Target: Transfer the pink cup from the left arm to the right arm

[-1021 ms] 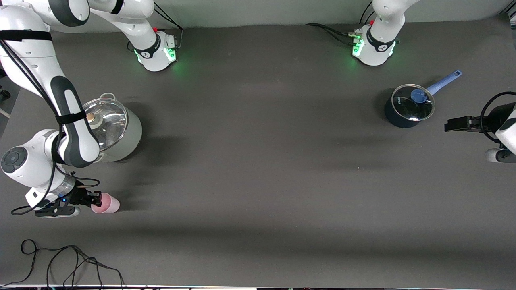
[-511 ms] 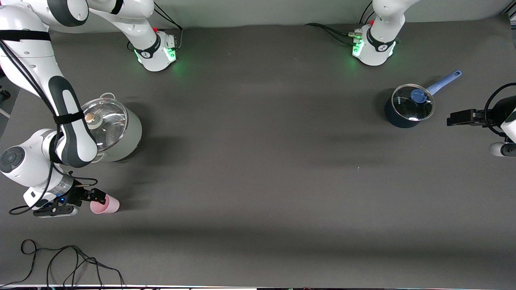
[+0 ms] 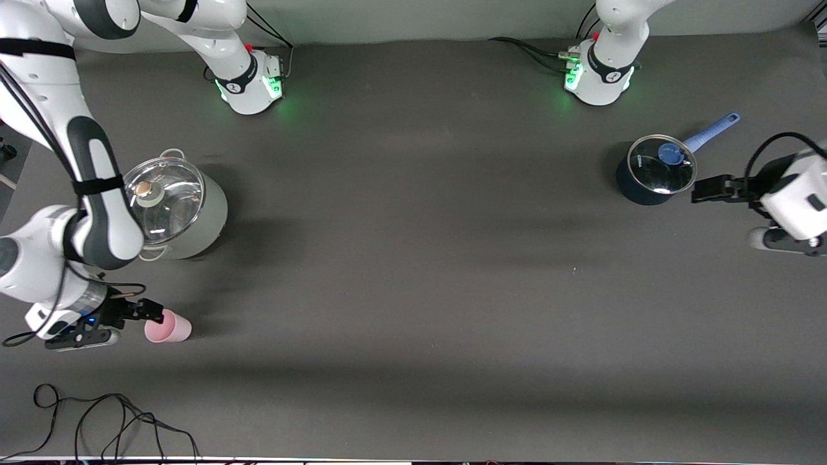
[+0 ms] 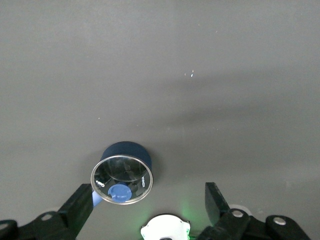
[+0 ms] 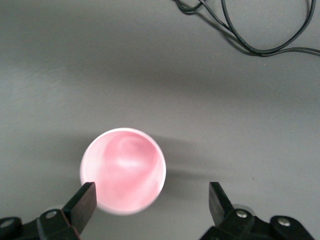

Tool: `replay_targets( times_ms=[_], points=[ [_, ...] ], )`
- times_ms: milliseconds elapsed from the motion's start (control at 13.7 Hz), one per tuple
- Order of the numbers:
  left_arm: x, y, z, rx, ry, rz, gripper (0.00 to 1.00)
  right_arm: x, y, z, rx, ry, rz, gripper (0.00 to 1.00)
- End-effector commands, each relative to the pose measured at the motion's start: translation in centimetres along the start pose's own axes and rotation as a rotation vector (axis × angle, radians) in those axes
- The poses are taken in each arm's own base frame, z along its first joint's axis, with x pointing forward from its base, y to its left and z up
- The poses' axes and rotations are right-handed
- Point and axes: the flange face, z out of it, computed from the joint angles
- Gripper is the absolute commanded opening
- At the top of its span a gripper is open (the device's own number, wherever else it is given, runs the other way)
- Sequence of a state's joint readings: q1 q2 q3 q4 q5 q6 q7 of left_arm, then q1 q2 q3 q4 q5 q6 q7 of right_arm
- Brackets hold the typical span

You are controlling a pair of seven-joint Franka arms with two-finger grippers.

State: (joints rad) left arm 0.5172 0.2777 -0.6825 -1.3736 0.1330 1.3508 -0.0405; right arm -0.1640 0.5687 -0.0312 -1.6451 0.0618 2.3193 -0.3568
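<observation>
Right claw spread wide, seemingly clear of upright pink cup, left claw released, empty

- The pink cup looks like smooth, faintly glossy plastic.
- The table has a matt dark grey cover.
- The off-white pot looks smooth and coated under a shiny glass lid.
- The blue saucepan looks matt, its lid glossy glass.
</observation>
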Motion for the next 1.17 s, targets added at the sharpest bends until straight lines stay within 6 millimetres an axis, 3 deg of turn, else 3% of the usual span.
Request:
replay_targets(
  times_ms=[0, 219, 584, 802, 1094],
  points=[
    [-1.7, 0.7, 0.4, 0.066, 0.032, -0.024, 1.0, 0.5, 0.8, -8.2, 0.031, -0.059, -0.04, 0.99],
    [-1.9, 0.8, 0.3, 0.081, 0.055, -0.041, 1.0, 0.4, -0.1, -15.3, 0.057, -0.109, -0.06, 0.99],
    [-2.3, -1.0, -0.4, 0.056, 0.079, -0.083, 1.0, -2.2, -3.5, -24.3, 0.084, -0.149, -0.02, 0.99],
    [-2.5, -0.9, -0.5, 0.076, 0.101, -0.048, 1.0, -2.9, -7.3, -27.3, 0.08, -0.165, 0.001, 0.99],
    [-4.7, -0.5, 1.4, 0.097, 0.203, -0.044, 1.0, -4.9, -9.8, -30.0, 0.075, -0.163, 0.039, 0.99]
  ],
)
